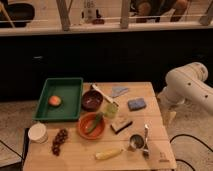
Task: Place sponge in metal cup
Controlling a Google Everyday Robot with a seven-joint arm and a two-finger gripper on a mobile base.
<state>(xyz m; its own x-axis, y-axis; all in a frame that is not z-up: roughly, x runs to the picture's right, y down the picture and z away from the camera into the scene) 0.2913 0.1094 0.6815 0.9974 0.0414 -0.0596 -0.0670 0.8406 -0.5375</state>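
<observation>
A blue sponge [136, 104] lies flat on the wooden table [150, 90], right of centre. A small metal cup [135, 142] stands upright near the front edge, well in front of the sponge. My white arm [190, 84] comes in from the right. My gripper [168, 116] hangs off the table's right edge, to the right of the sponge and apart from it. It holds nothing that I can see.
A green tray [60, 98] holds an orange fruit [55, 100]. Nearby are a dark bowl [92, 100], an orange bowl with a cucumber [91, 125], a green cup [111, 110], a tan block [121, 124], a metal utensil [146, 140], a yellow corn cob [108, 154], grapes [60, 140] and a white cup [38, 132].
</observation>
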